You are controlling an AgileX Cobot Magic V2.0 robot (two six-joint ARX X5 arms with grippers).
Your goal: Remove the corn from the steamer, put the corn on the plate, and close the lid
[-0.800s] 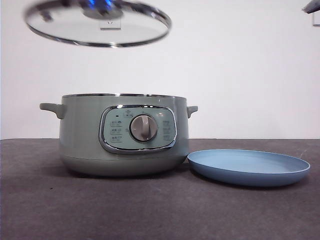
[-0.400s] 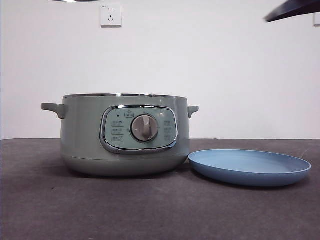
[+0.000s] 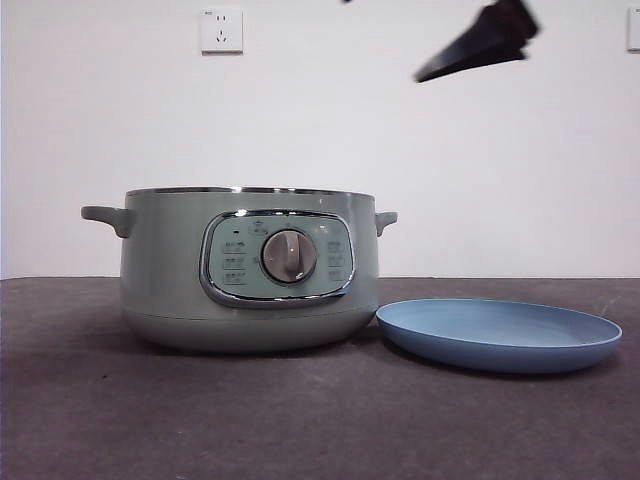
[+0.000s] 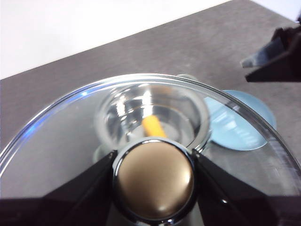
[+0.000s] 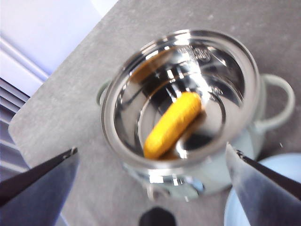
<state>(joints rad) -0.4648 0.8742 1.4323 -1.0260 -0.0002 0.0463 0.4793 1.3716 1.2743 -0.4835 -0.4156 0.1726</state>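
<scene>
Low level front camera close to steamer (image 3: 248,270), both wrist cameras looking down into it from above

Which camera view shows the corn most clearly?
The right wrist view: the corn lies unobstructed inside the open steamer. The left wrist view shows only part of it, through the lid. The front view hides it.

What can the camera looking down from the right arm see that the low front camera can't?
Only the right wrist view shows the small yellow-orange corn cob lying inside the shiny metal bowl of the pot. Only the front view shows the white wall socket. Both show the round sage-green steamer and the light-blue plate beside it. The right tool is open above the pot.
</scene>
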